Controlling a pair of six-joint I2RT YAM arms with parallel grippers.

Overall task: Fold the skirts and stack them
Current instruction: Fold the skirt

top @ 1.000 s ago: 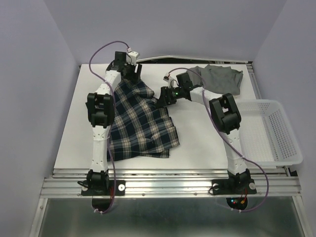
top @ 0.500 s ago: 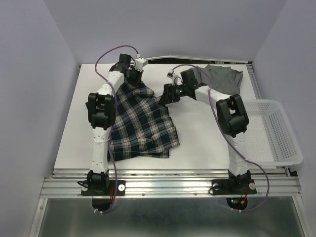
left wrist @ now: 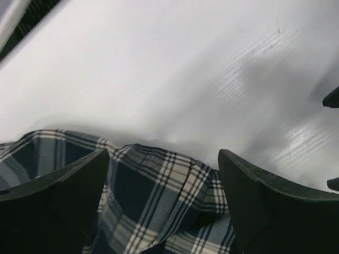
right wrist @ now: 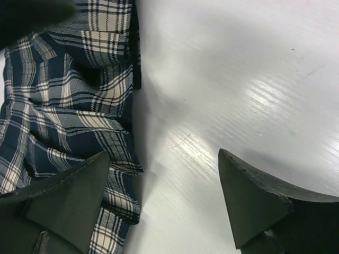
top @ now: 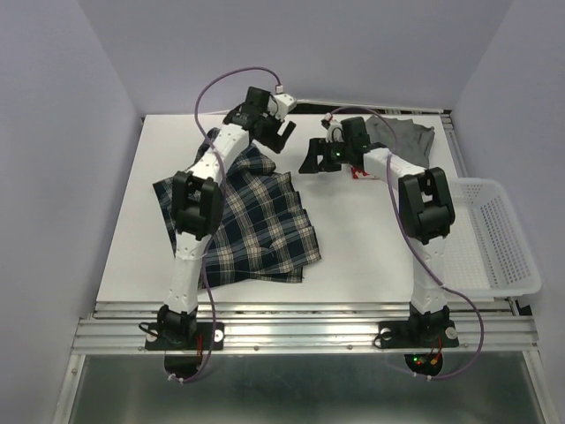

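The plaid skirt [top: 256, 221] lies on the left half of the white table [top: 124, 230]. It is dark blue and green with white lines, mostly flat, with some soft folds. Its long side runs from the far end of the table toward the near end, leaning a bit to the right. The narrow end points away and the wide end is spread out near the front. The left arm [top: 196, 199] reaches far out and bends to the right at the top. The left claw [top: 282, 134] hangs over the far end of the plaid skirt, wide open and holding nothing. The skirt's edge shows between its two dark fingers [left wrist: 63, 196]. The right arm [top: 422, 208] reaches out and turns left. The right claw [top: 309, 161] is open too and holds nothing — it is over bare table just beside the plaid skirt's right edge. A bit of the white skirt with red spots [top: 360, 174] peeks out under that arm. The grey skirt [top: 408, 139] lies bunched at the far right of the table — well apart from the plaid one. A white basket [top: 508, 265] sits at the right edge.
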